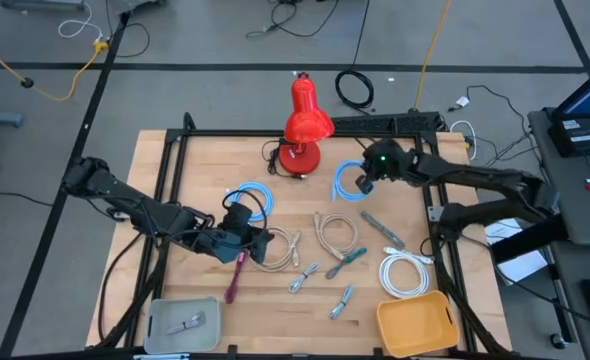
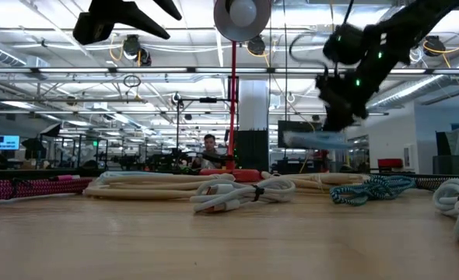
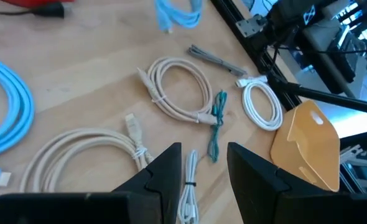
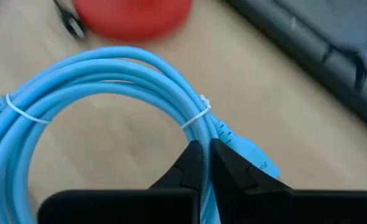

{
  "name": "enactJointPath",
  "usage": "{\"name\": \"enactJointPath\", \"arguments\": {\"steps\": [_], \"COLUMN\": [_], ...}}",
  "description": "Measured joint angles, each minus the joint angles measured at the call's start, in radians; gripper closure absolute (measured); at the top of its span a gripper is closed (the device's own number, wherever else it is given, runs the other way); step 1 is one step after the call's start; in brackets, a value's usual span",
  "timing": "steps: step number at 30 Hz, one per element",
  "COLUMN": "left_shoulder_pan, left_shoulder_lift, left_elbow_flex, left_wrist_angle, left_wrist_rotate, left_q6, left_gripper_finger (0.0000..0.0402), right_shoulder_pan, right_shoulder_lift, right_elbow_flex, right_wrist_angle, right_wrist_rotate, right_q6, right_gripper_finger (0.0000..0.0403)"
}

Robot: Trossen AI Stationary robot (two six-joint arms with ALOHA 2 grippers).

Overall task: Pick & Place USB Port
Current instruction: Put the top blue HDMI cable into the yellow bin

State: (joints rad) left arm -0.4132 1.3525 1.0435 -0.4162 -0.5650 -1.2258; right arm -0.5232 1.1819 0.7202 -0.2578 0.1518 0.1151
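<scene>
The table (image 1: 185, 180) is pale, matt wood with visible grain. The light blue cable (image 4: 109, 74) looks like smooth plastic, bound by white ties. The red lamp (image 1: 305, 120) shines glossy near the far edge.

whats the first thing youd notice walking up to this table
The red desk lamp at the back middle of the table draws the eye first. Just to its right, the right gripper is shut on a coiled light-blue cable and holds it off the table. Other coiled cables lie across the wood, with a yellow bin at the front right corner and a grey tray at the front left, while the left gripper hangs open over the middle.
</scene>
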Motion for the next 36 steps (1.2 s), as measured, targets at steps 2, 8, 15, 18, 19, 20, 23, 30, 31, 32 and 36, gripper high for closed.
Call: {"name": "enactJointPath", "arguments": {"steps": [2,8,15,18,19,20,23,30,31,32,36], "left_shoulder_pan": [0.012,0.101,0.302,0.395,0.422,0.448,0.490,0.482,0.482,0.483,0.478], "left_shoulder_lift": [0.000,0.000,0.010,0.110,0.145,0.179,0.249,0.364,0.371,0.377,0.389], "left_elbow_flex": [0.000,-0.039,-0.328,-0.443,-0.457,-0.455,-0.358,-0.016,0.018,0.042,0.111], "left_wrist_angle": [-0.015,-0.075,0.589,1.211,1.331,1.419,1.465,1.101,1.065,1.032,0.932], "left_wrist_rotate": [-0.015,-0.046,0.145,0.254,0.296,0.343,0.510,0.749,0.765,0.782,0.802], "left_q6": [-0.017,-0.320,-0.333,-0.278,-0.270,-0.264,-0.254,-0.143,-0.130,-0.118,-0.091], "left_gripper_finger": [0.0270,0.0270,0.0270,0.0270,0.0270,0.0270,0.0270,0.0270,0.0270,0.0270,0.0270], "right_shoulder_pan": [0.022,0.144,0.340,0.420,0.447,0.473,0.537,0.613,0.619,0.623,0.629], "right_shoulder_lift": [-0.050,-0.190,-0.301,-0.314,-0.314,-0.315,-0.312,-0.246,-0.235,-0.228,-0.200], "right_elbow_flex": [0.025,0.097,0.185,0.217,0.228,0.238,0.249,0.249,0.249,0.249,0.249], "right_wrist_angle": [-0.011,-0.101,-0.243,-0.278,-0.289,-0.295,-0.301,-0.308,-0.308,-0.308,-0.315], "right_wrist_rotate": [-0.006,-0.049,0.009,0.040,0.064,0.093,0.175,0.255,0.268,0.274,0.298], "right_q6": [-0.014,-0.022,-0.006,0.010,0.022,0.034,0.074,0.118,0.124,0.125,0.127], "right_gripper_finger": [0.0395,0.0395,0.0395,0.0395,0.0395,0.0395,0.0395,0.0395,0.0395,0.0395,0.0395]}}
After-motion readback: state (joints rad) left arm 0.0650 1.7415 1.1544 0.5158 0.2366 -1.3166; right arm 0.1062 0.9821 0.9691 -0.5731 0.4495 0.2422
